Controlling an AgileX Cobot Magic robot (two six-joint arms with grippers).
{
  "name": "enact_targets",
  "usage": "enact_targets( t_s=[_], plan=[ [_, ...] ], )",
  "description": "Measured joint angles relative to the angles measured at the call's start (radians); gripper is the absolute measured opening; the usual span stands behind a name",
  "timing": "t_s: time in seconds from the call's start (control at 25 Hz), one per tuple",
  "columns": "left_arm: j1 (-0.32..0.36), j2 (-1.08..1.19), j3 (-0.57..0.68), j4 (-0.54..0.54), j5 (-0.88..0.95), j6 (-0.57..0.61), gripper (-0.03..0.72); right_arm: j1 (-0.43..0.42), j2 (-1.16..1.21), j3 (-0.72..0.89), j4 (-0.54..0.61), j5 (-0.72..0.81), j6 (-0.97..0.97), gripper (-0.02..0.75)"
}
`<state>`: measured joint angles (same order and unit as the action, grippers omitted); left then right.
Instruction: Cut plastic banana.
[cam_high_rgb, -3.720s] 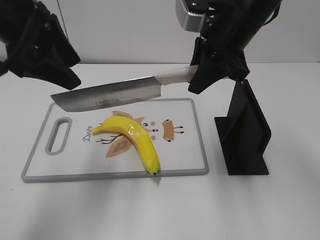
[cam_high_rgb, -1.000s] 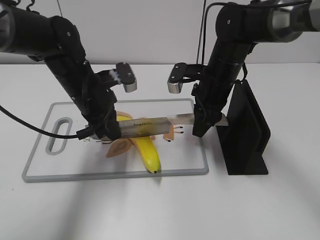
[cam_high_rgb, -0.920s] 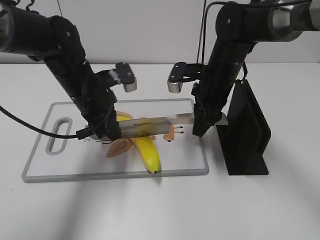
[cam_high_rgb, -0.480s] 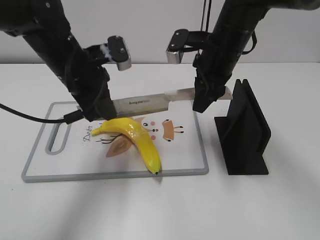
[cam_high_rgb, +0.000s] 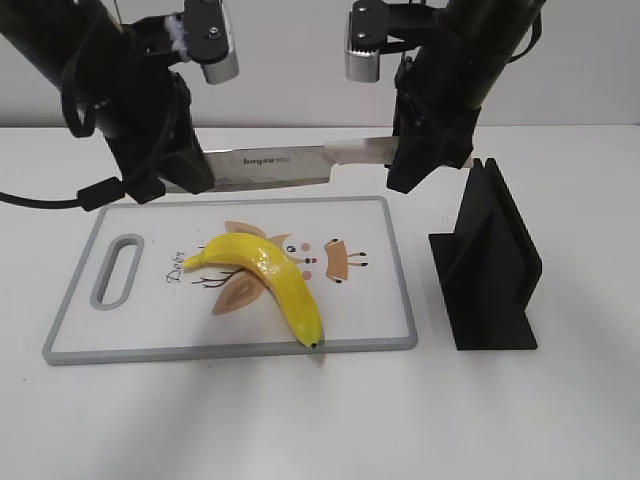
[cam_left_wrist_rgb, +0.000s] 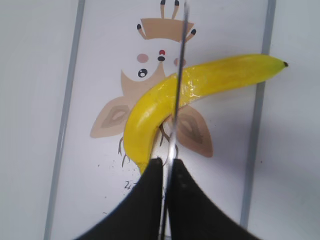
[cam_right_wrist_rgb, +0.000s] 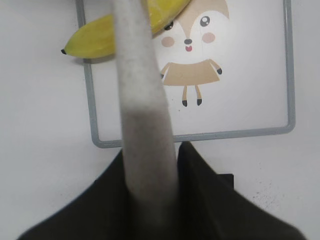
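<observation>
A yellow plastic banana (cam_high_rgb: 268, 277) lies whole on a white cutting board (cam_high_rgb: 380, 310) with a grey rim and a fox drawing. A knife (cam_high_rgb: 280, 166) hangs level above the board's far edge, clear of the banana. My left gripper (cam_high_rgb: 175, 175) is shut on the tip end of the blade (cam_left_wrist_rgb: 172, 145). My right gripper (cam_high_rgb: 415, 160) is shut on the pale handle (cam_right_wrist_rgb: 145, 130). The banana also shows under the blade in the left wrist view (cam_left_wrist_rgb: 165, 100) and in the right wrist view (cam_right_wrist_rgb: 100, 35).
A black knife stand (cam_high_rgb: 490, 265) is upright on the white table, just right of the board. The board has a handle slot (cam_high_rgb: 118, 268) at its left end.
The knife was pressed across the banana a second ago. Both grippers have lifted it up and back, off the banana. The banana looks uncut and has not moved.
</observation>
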<state>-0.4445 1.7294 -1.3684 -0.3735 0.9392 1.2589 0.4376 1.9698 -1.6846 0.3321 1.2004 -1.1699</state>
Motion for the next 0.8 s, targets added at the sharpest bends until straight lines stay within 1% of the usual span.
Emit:
enact_targets(
  t_s=[0.08, 0.12, 0.16, 0.28, 0.36, 0.48, 0.52, 0.6, 0.72, 0.8],
  plan=[
    [0.000, 0.000, 0.001, 0.002, -0.006, 0.018, 0.002, -0.001, 0.000, 0.000, 0.012, 0.002, -0.075, 0.177],
    [0.000, 0.000, 0.001, 0.003, -0.012, 0.020, 0.027, -0.001, 0.000, 0.000, 0.016, 0.002, -0.105, 0.171],
    [0.001, -0.001, 0.001, 0.003, -0.019, 0.021, 0.069, -0.001, 0.000, 0.000, 0.021, 0.001, -0.127, 0.170],
    [0.001, -0.003, 0.002, 0.001, -0.045, 0.025, 0.247, -0.002, 0.000, 0.000, 0.021, -0.001, -0.177, 0.170],
    [0.001, -0.003, 0.002, 0.001, -0.066, 0.026, 0.384, -0.003, 0.000, 0.000, 0.021, -0.001, -0.191, 0.170],
    [0.001, -0.004, 0.002, 0.001, -0.102, 0.028, 0.520, -0.005, 0.000, 0.000, 0.021, -0.001, -0.193, 0.170],
    [0.001, -0.005, 0.002, 0.001, -0.109, 0.029, 0.547, -0.006, 0.000, 0.000, 0.021, -0.001, -0.193, 0.170],
    [0.000, -0.015, 0.002, 0.001, -0.120, 0.027, 0.573, -0.006, 0.000, 0.000, 0.021, -0.001, -0.192, 0.169],
    [0.001, -0.045, 0.002, -0.002, -0.129, 0.012, 0.585, -0.006, 0.000, 0.000, 0.025, -0.001, -0.175, 0.169],
    [0.004, -0.072, 0.002, -0.005, -0.145, -0.045, 0.585, -0.006, 0.000, -0.005, 0.025, 0.003, -0.128, 0.169]
  ],
)
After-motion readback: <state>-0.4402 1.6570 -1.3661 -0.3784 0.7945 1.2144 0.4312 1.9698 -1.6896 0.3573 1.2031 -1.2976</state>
